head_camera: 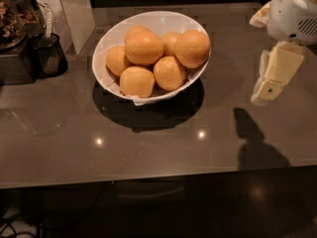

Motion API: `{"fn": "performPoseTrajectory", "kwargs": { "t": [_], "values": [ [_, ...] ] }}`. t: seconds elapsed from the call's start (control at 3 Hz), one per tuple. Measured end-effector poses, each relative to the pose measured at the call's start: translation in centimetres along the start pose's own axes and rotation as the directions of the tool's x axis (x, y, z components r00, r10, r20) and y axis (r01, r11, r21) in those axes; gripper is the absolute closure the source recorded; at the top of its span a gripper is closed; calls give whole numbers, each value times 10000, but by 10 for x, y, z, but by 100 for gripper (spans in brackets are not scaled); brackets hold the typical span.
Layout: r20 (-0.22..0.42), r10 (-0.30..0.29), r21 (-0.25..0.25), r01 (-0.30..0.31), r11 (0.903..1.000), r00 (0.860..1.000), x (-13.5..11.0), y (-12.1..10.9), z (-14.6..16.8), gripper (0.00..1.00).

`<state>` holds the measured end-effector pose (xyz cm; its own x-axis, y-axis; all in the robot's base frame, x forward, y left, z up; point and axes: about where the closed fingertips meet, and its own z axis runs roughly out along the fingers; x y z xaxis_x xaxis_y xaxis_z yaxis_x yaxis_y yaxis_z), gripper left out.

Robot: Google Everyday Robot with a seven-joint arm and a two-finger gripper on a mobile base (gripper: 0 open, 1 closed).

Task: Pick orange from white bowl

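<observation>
Two small glints of light lie on the dark tabletop at the bottom of the frame, and just right of them falls the gripper's shadow. Above that shadow, at the right edge, the gripper hangs over bare table, apart from the fruit and holding nothing; its jaws are spread wide. Left of it, at upper centre, stands the white bowl, heaped with about seven oranges. The orange to aim for is probably the large round one on the right of the heap, against the rim nearest the gripper, with no other fruit lying on it. The reach has hardly begun. To do it well, the gripper would likely travel left and rise above the rim first, then come down from above with the jaws wide, straddling the widest part of the fruit. Closing low on the rind risks squeezing it out, and any side push could roll its neighbours or tip the bowl. Farther back, at upper left, a black cup stands beside a pale panel, both well away from the path.
</observation>
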<state>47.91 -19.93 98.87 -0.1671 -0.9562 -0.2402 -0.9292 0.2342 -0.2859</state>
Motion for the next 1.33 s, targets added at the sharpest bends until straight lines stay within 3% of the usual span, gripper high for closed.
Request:
{"fn": "performPoseTrajectory", "kwargs": {
  "t": [0.33,0.67,1.0,1.33],
  "values": [
    [1112,-464,38,462,9989,9927,-32,-36,5,0],
    [2364,-783,-152,842,9963,9685,-70,-65,12,0],
    [3376,-717,-788,1041,9914,9386,-104,-79,33,0],
    [3823,-542,-1404,1160,9833,9225,-126,-83,55,0]
  ]
}}
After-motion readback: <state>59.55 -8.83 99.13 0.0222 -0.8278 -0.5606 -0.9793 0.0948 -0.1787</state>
